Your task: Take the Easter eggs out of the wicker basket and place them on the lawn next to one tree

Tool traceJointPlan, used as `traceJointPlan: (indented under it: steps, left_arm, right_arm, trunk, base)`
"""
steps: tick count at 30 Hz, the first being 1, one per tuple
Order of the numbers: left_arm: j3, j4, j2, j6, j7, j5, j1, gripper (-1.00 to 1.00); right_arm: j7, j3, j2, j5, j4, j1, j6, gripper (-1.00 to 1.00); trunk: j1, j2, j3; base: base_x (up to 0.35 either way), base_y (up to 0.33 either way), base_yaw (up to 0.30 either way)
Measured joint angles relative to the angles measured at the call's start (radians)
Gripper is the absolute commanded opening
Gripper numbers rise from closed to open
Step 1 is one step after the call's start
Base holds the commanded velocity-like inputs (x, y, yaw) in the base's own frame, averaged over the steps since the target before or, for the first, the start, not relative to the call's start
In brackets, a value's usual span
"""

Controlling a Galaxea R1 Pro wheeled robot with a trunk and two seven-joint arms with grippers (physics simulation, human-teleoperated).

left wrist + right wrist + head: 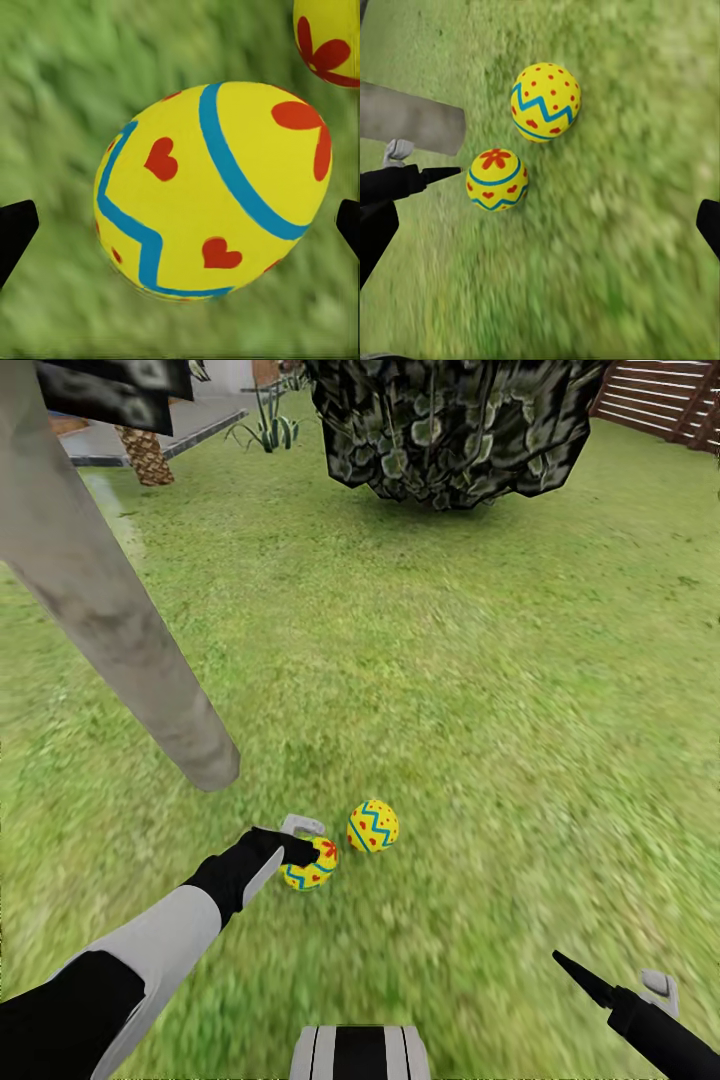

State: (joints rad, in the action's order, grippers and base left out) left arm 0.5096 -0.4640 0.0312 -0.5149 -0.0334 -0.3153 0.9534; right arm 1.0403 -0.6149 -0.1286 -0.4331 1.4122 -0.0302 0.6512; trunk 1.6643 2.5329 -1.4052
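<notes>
Two yellow Easter eggs lie on the lawn (480,690) close to the foot of the tree's pale grey trunk (110,630). The heart-painted egg (312,865) (210,191) (496,180) sits between the spread fingers of my left gripper (308,842), which is open; the black fingertips (15,225) stand clear of its sides. A dotted, zigzag egg (373,826) (545,101) rests just beside it. My right gripper (625,980) hangs open and empty above the grass at the near right. The third egg and the wicker basket are out of view.
A dark, dense bush stands on the grass ahead. A scaly palm trunk (148,458) and a spiky striped plant (268,428) stand by the paving at the far left. A brown slatted fence (665,400) closes the far right.
</notes>
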Motion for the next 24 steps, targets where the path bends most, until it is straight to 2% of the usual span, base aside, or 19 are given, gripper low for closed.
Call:
traceJointPlan:
  steps: [10, 24]
  left_arm:
    - [0.005, 0.0, 0.0, -0.014, 0.0, 0.001, 0.0, 1.0]
    - [-0.003, 0.003, 0.0, -0.118, 0.0, 0.0, 0.0, 1.0]
  right_arm:
    - [0.0, 0.0, 0.001, 0.0, -0.001, 0.0, 0.0, 1.0]
    - [-0.001, 0.0, 0.004, 0.001, 0.0, 0.001, 0.0, 1.0]
  trunk:
    - [-0.004, -0.002, 0.039]
    - [-0.01, -0.006, 0.093]
  base:
    - [-0.319, 0.0, 0.0]
    - [-0.338, 0.0, 0.0]
